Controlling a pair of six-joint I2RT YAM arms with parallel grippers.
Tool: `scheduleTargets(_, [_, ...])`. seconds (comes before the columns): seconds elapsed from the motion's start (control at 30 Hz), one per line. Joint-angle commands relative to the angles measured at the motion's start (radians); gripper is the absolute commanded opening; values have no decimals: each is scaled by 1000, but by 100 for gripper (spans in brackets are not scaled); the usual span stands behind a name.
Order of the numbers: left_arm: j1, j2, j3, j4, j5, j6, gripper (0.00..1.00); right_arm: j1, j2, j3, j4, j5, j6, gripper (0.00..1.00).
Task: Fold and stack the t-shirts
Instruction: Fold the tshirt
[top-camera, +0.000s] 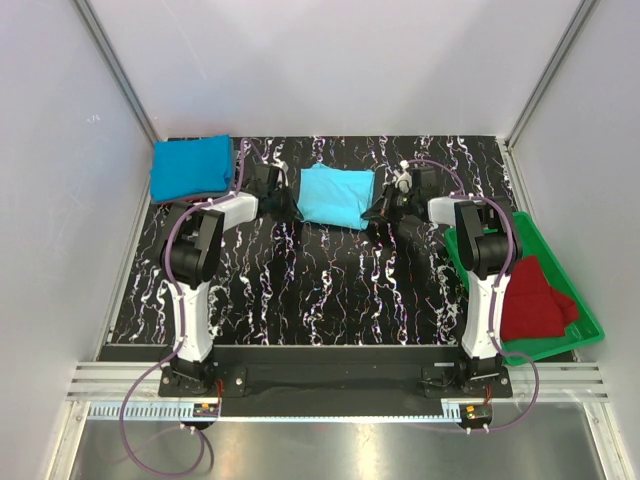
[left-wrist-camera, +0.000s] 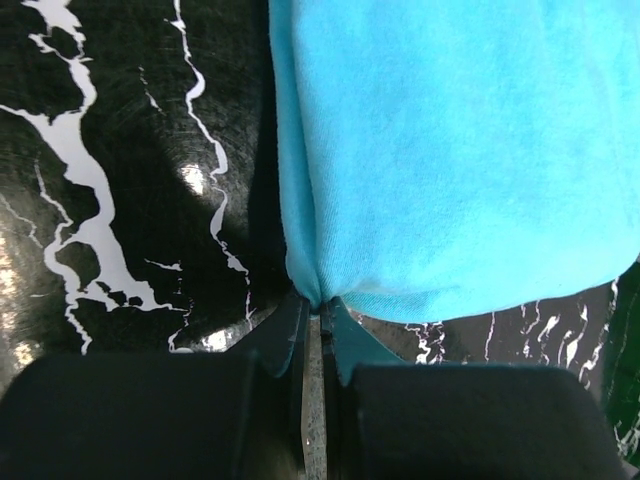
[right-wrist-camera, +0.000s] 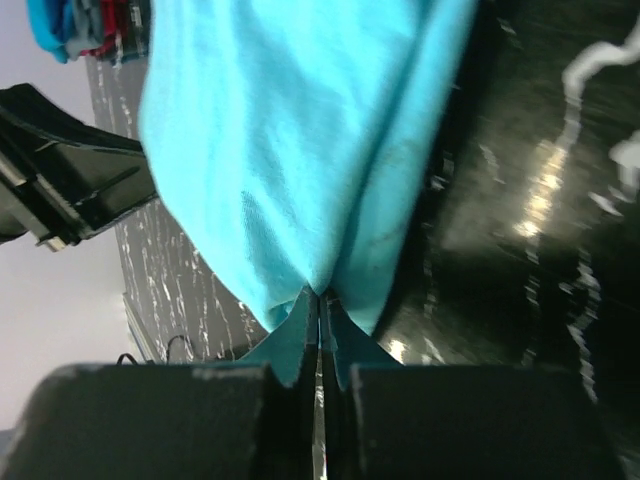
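Note:
A folded light turquoise t-shirt (top-camera: 336, 194) lies mid-table, between both arms. My left gripper (top-camera: 283, 203) is at its left edge, and the left wrist view shows that gripper (left-wrist-camera: 322, 305) shut on a pinch of the turquoise t-shirt (left-wrist-camera: 450, 150). At the right edge, my right gripper (top-camera: 378, 212) pinches the cloth too; in the right wrist view the gripper (right-wrist-camera: 320, 295) is shut on the turquoise t-shirt (right-wrist-camera: 290, 150). A deeper blue t-shirt (top-camera: 192, 166) lies folded at the back left, topping a stack with a dark red edge below. A dark red t-shirt (top-camera: 535, 300) lies in the tray.
The green plastic tray (top-camera: 590, 320) sits at the right table edge beside the right arm. White walls and metal frame posts enclose the black marbled table (top-camera: 330, 290) on three sides.

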Motion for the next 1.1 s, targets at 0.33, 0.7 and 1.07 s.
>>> scheduleTargets(0.33, [9,-22,39,-109,-193,9,0,-38,-76,-26,-103,71,-84,0])
scheduleTargets(0.7, [17,-56,27,-123,-245,7,0,-38,-121,-58,-143,64,-142,0])
scheduleTargets(1.07, [17,-56,33,-123,-217,2,0,-17,-98,-34,-205,70,-228,0])
